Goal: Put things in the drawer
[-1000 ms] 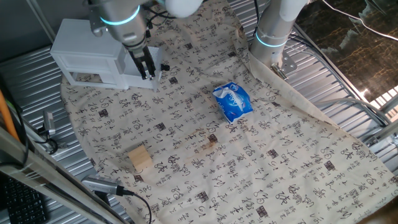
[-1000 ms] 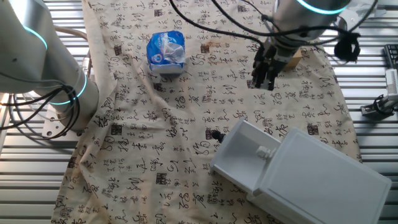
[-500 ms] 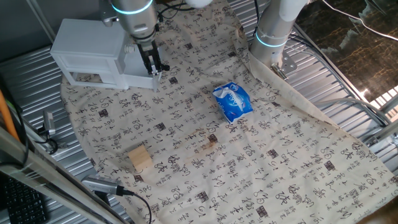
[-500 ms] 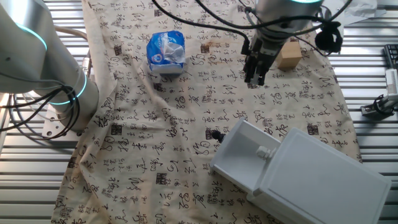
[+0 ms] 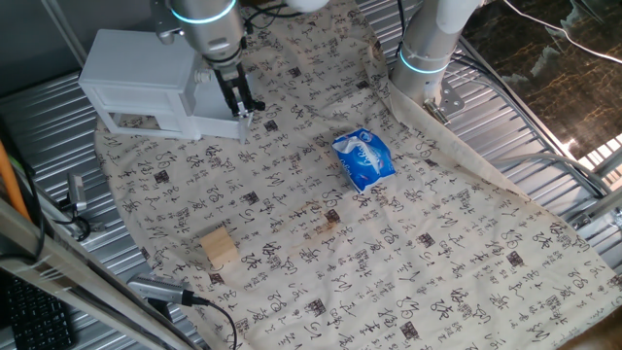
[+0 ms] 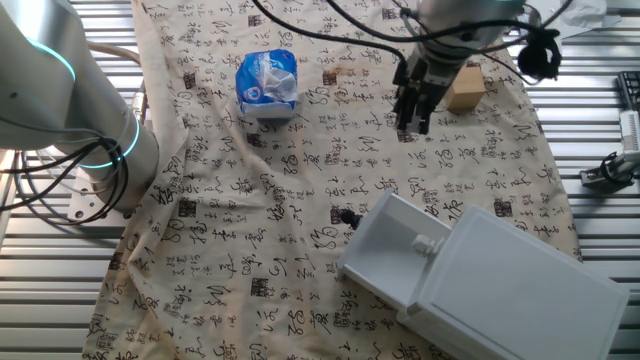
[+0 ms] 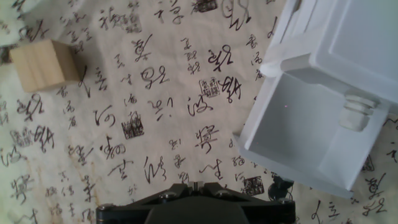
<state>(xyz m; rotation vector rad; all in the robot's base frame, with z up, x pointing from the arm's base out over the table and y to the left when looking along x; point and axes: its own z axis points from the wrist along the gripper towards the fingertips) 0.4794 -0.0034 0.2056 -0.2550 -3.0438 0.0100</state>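
1. The drawer (image 6: 400, 262) stood pulled out of the white cabinet (image 5: 136, 83), its tray open to the top. In the hand view the tray held nothing but a small white fitting (image 7: 356, 112) on its inner wall, so no item had been deposited.
2. The wooden block (image 5: 219, 247) lay on the patterned cloth (image 5: 292, 204), well apart from the drawer, near the cloth's edge on the far side from the cabinet. The other fixed view showed it (image 6: 465, 88) beyond the arm; the hand view showed it (image 7: 43, 64) at the upper left, upright and untouched.
3. A blue packet (image 5: 363, 158) also lay on the cloth, apart from both the block and the drawer.
4. The gripper (image 5: 239, 101) hung above the cloth just beside the drawer front, carrying nothing. Its fingers appeared drawn close together in both fixed views, with no object between them. The hand view showed the fingers closed together at the bottom edge.
5. Judged status: the opening step was complete; the placing step was not begun.
6. Judged remainder: travel to the block, spread the fingers, grasp it, carry it over the tray, and release. The packet probably needed the same sequence.
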